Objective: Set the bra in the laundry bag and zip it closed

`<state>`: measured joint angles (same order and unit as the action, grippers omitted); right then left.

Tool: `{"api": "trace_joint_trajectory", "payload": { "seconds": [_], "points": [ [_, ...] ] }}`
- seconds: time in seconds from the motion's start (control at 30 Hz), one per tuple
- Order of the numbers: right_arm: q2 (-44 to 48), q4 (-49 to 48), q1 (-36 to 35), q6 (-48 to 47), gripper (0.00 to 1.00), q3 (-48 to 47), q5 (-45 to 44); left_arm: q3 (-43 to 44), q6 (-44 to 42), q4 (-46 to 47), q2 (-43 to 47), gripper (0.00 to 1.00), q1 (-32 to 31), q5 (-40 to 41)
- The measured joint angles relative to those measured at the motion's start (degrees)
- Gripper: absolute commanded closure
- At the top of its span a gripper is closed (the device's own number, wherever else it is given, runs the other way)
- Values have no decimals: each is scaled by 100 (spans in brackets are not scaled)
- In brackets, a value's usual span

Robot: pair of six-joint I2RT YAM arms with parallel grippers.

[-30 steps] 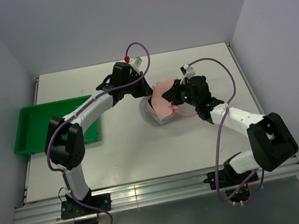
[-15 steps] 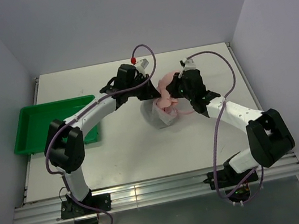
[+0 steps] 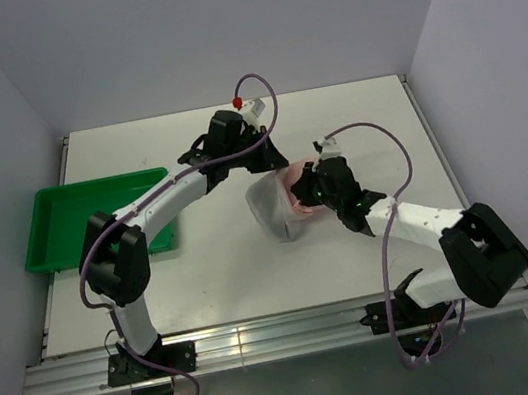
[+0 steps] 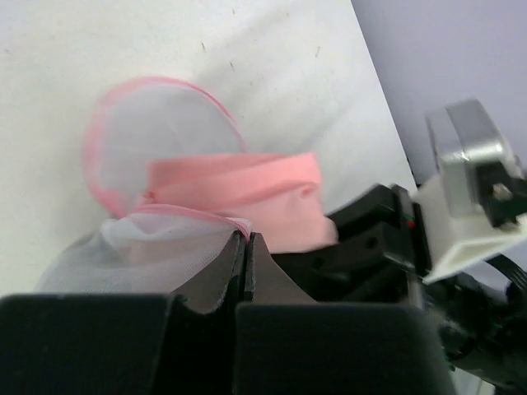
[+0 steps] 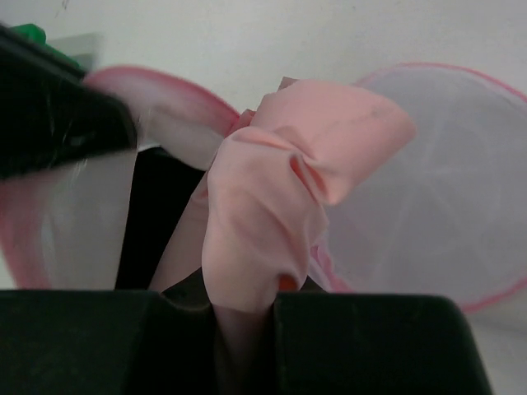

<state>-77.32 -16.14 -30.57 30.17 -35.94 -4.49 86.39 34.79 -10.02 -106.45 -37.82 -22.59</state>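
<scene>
The laundry bag (image 3: 268, 209) of white mesh with pink trim sits mid-table, its mouth held up. My left gripper (image 3: 268, 167) is shut on the bag's pink rim; in the left wrist view the left gripper (image 4: 244, 238) pinches mesh and trim, with the bag's round panel (image 4: 156, 132) beyond it. The pink bra (image 3: 298, 195) hangs bunched at the bag's mouth, and my right gripper (image 3: 307, 190) is shut on it. In the right wrist view the bra (image 5: 280, 181) rises from the right gripper (image 5: 243, 311), with the bag (image 5: 428, 189) behind it.
A green plastic tray (image 3: 58, 228) lies at the table's left edge, under the left arm's elbow. The two grippers sit close together over the bag. Purple cables loop above both wrists. Walls close in the table at the back and sides.
My right gripper has carried the bra down and toward the near side, against the bag's mouth. The left gripper has shifted slightly right and lifted the rim.
</scene>
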Motion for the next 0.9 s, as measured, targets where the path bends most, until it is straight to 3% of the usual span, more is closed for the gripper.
{"api": "trace_joint_trajectory", "payload": {
  "seconds": [0.3,0.63,0.9],
  "points": [
    [1180,208,-57,-170,100,177,415,-446,52,415,210,100,4,227],
    [225,28,-514,52,100,144,684,-2310,509,1731,1401,100,-28,81],
    [-267,474,-918,216,100,-229,11,-3322,715,2771,1718,100,-61,-26]
  ]
}}
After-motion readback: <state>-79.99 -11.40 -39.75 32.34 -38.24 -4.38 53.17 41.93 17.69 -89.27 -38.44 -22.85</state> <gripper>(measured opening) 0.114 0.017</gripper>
